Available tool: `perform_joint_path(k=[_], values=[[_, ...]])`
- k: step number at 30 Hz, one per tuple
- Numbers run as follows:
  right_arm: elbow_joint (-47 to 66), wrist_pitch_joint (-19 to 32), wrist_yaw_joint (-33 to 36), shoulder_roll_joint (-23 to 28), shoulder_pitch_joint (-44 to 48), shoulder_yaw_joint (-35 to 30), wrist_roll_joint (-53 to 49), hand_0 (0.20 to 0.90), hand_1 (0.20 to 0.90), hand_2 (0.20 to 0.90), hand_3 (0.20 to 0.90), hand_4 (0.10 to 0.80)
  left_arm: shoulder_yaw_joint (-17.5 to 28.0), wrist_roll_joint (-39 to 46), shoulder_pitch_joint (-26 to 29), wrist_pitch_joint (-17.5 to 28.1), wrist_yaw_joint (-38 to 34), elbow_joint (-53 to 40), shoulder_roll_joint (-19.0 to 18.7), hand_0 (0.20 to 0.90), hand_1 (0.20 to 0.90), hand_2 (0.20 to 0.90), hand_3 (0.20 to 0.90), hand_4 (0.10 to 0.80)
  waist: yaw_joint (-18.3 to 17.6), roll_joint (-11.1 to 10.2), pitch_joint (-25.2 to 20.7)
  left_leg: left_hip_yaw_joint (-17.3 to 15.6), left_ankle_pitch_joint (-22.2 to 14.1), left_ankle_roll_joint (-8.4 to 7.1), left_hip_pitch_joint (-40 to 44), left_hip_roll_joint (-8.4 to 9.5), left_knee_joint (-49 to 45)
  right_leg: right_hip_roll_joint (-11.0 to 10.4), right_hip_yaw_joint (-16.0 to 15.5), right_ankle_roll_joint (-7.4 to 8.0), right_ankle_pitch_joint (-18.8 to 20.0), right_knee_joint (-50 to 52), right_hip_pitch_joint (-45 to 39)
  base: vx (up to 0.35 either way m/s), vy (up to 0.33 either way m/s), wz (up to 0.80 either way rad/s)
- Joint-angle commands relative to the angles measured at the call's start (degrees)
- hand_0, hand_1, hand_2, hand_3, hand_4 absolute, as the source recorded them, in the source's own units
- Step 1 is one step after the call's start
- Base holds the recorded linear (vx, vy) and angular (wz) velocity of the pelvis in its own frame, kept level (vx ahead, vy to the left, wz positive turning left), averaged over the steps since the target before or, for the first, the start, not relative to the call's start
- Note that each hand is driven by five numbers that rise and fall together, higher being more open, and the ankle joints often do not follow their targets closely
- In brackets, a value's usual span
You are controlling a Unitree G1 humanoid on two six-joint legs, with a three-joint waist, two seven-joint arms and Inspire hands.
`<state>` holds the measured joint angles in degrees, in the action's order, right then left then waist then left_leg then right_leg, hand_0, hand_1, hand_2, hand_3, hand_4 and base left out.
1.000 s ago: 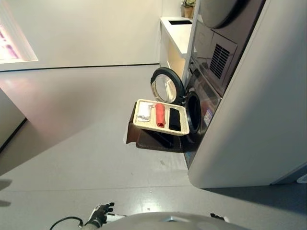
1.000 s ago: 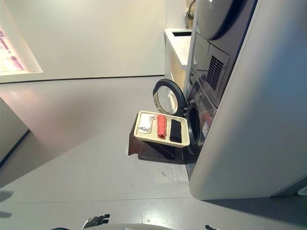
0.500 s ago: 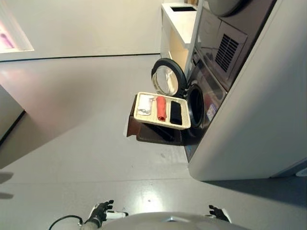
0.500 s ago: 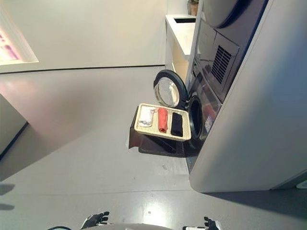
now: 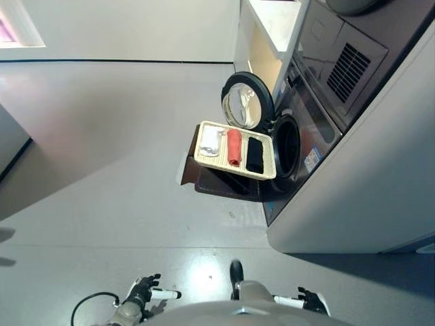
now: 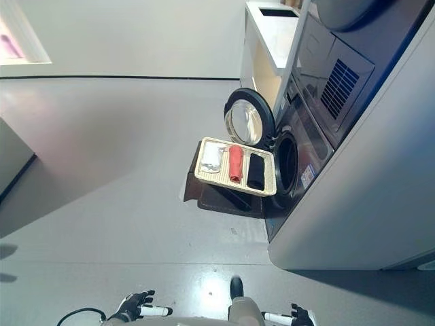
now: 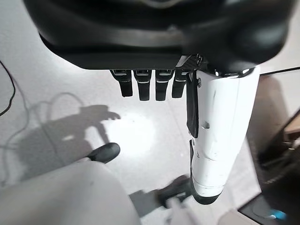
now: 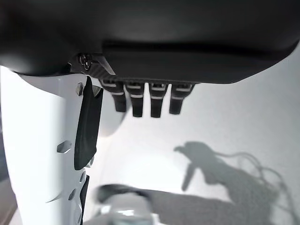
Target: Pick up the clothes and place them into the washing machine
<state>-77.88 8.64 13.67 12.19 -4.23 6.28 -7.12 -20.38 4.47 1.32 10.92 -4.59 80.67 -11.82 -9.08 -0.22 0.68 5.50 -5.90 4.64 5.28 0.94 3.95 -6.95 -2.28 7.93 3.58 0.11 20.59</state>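
Observation:
A shallow wicker basket [image 5: 231,168] rests on a low dark brown box [image 5: 219,185] beside the washing machine [image 5: 309,156]. In it lie a white cloth [image 5: 209,141], a rolled red cloth [image 5: 234,147] and a black cloth [image 5: 255,154]. The machine's round door [image 5: 246,109] stands open next to the dark drum opening [image 5: 287,146]. My left hand [image 5: 141,291] and right hand [image 5: 311,300] hang low, far from the basket. Their fingers are straight and hold nothing in the left wrist view [image 7: 147,86] and the right wrist view [image 8: 140,101].
A second appliance with a vent grille [image 5: 346,64] is stacked above the washing machine. A white shelf unit [image 5: 272,30] stands beyond it. A wide grey floor [image 5: 115,149] lies between me and the basket. A low wall edge [image 5: 10,139] is at the far left.
The camera has tilted down and shifted, so the whole scene sits differently. Both hands show more at the bottom edge. Basket and clothes are unchanged.

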Motion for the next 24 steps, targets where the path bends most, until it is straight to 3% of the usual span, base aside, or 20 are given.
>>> perform_joint_path(k=[1,2,3,6,7,10,12,13,16,18,19,20,21,22,24], values=[[0.4,1.5,1.2,1.6,0.0,-2.0,0.3,0.9,0.9,0.9,0.9,0.8,0.2,1.3,2.0,2.5,-1.6,-2.7,1.0,0.9,0.9,0.9,0.9,0.8,-2.1,1.8,-1.8,2.1,-6.6,-4.31,15.6,-1.41,1.0,4.2,4.1,-1.74,11.1,-1.3,3.1,0.233,-0.143,0.73],[0.5,1.7,1.2,1.7,0.0,-1.9,0.1,0.9,0.9,0.9,0.9,0.8,0.0,2.2,1.9,2.7,-1.8,-2.7,1.3,0.9,0.9,0.9,0.9,0.8,-2.0,2.2,-2.3,1.9,-6.3,-4.76,15.4,-2.17,0.5,5.0,4.3,-1.82,11.5,-1.5,2.5,0.474,-0.308,0.97],[1.0,2.1,1.1,1.7,0.1,-1.2,0.2,0.9,0.9,0.9,0.9,0.8,-0.6,3.5,1.8,3.0,-2.0,-3.4,2.4,0.9,0.9,0.9,0.9,0.8,-1.8,3.8,-3.4,2.3,-0.9,-6.16,13.3,-4.19,-5.9,7.9,4.1,-3.42,11.1,-1.2,1.1,0.403,-0.275,0.81],[3.9,2.9,1.4,2.6,1.2,0.1,-0.5,0.9,0.9,0.9,0.9,0.8,-2.2,3.9,3.2,3.3,-1.8,-5.3,3.0,0.9,0.9,0.9,0.9,0.8,-0.9,2.8,-3.0,1.4,9.3,-8.38,2.8,-2.72,-27.4,8.9,4.6,-6.46,8.3,-2.7,-5.0,0.285,-0.244,0.23],[3.9,2.9,1.4,2.5,1.2,0.1,-0.5,0.9,0.9,0.9,0.9,0.8,-2.2,3.9,3.2,3.3,-1.8,-5.3,2.9,0.9,0.9,0.9,0.9,0.8,-1.1,2.5,-3.1,1.6,9.6,-8.39,2.6,-2.44,-27.3,8.6,4.5,-6.44,8.3,-2.6,-4.8,0.202,-0.195,-0.1],[4.3,3.4,1.6,3.3,2.4,0.7,-1.6,0.9,0.9,0.9,0.9,0.8,-2.4,4.5,4.3,3.8,-1.9,-6.5,2.7,0.9,0.9,0.9,0.9,0.8,1.4,-0.3,-0.9,1.0,11.8,-8.0,-4.4,0.57,-43.2,7.9,6.0,-8.57,5.5,-3.2,-11.4,0.273,-0.214,-0.25],[4.3,3.3,2.2,3.2,3.7,2.5,-1.1,0.9,0.9,0.9,0.9,0.8,-2.2,4.8,3.6,4.2,-2.1,-7.0,2.8,0.9,0.9,0.9,0.9,0.8,4.4,-2.2,-0.2,-1.5,9.6,-6.51,-11.7,0.32,-47.9,8.0,8.3,-9.44,3.6,-3.0,-15.1,0.401,-0.187,-0.2],[4.3,3.3,2.2,3.1,3.7,2.5,-1.1,0.9,0.9,0.9,0.9,0.8,-2.2,4.8,3.6,4.2,-2.1,-7.0,2.8,0.9,0.9,0.9,0.9,0.8,4.4,-2.5,-0.3,-1.5,9.9,-6.5,-11.9,0.56,-47.7,7.8,8.3,-9.41,3.6,-2.9,-14.9,0.355,-0.111,-0.17],[4.1,3.7,2.8,2.8,4.6,3.4,-1.6,0.9,0.9,0.9,0.9,0.8,-1.5,4.8,2.6,4.2,-3.0,-6.6,2.6,0.9,0.9,0.9,0.9,0.8,6.7,-3.8,0.7,-4.7,9.0,-5.49,-19.1,-3.78,-38.2,7.8,10.9,-8.83,1.4,-2.3,-18.2,0.283,0.007,-0.31],[3.6,3.9,3.0,2.4,4.8,4.1,-1.3,0.9,0.9,0.9,0.9,0.8,-1.1,4.5,2.1,4.2,-3.5,-5.1,2.5,0.9,0.9,0.9,0.9,0.8,7.9,-3.1,0.8,-4.6,10.7,-6.02,-19.6,-6.69,-23.5,8.4,12.4,-7.63,-0.9,-2.7,-20.7,0.445,0.166,-0.32],[3.3,4.1,3.2,2.6,4.5,4.3,-1.3,0.9,0.9,0.9,0.9,0.8,-0.5,4.5,1.7,4.0,-3.7,-4.6,2.4,0.9,0.9,0.9,0.9,0.8,9.0,-1.3,0.4,-2.0,13.9,-7.51,-19.4,-8.56,-9.3,9.1,14.0,-6.66,-3.3,-3.5,-23.5,0.439,0.176,-0.53],[3.3,4.1,3.2,2.6,4.4,4.4,-1.3,0.9,0.9,0.9,0.9,0.8,-0.5,4.5,1.7,4.0,-3.7,-4.6,2.4,0.9,0.9,0.9,0.9,0.8,9.0,-1.4,0.6,-2.1,14.2,-7.51,-18.7,-8.45,-8.7,9.0,14.0,-6.68,-3.5,-3.6,-23.8,0.412,0.168,-0.6],[2.9,4.2,3.4,2.7,4.1,4.3,-1.5,0.9,0.9,0.9,0.9,0.8,-0.3,4.5,1.5,4.0,-3.8,-3.9,2.4,0.9,0.9,0.9,0.9,0.8,9.2,-0.8,0.4,-1.3,15.8,-8.23,-18.5,-8.98,-4.7,8.9,14.6,-6.42,-4.4,-3.8,-25.1,0.386,0.154,-0.66],[2.3,4.1,3.6,2.8,3.9,4.1,-1.8,0.9,0.9,0.9,0.9,0.8,-0.3,4.2,1.2,3.8,-3.8,-3.1,2.5,0.9,0.9,0.9,0.9,0.8,9.4,-0.1,-0.2,-2.7,16.6,-9.28,-19.8,-8.89,-0.4,8.3,15.5,-5.88,-6.4,-3.9,-27.4,0.495,0.221,-0.54],[1.6,3.8,3.4,2.8,3.8,4.0,-2.0,0.9,0.9,0.9,0.9,0.8,0.3,4.1,1.0,3.8,-3.7,-3.0,2.3,0.9,0.9,0.9,0.9,0.8,10.5,0.5,-1.0,-0.4,16.8,-8.76,-18.9,-7.57,-1.0,7.2,16.6,-5.39,-7.3,-3.6,-29.2,0.431,0.248,-0.45]])
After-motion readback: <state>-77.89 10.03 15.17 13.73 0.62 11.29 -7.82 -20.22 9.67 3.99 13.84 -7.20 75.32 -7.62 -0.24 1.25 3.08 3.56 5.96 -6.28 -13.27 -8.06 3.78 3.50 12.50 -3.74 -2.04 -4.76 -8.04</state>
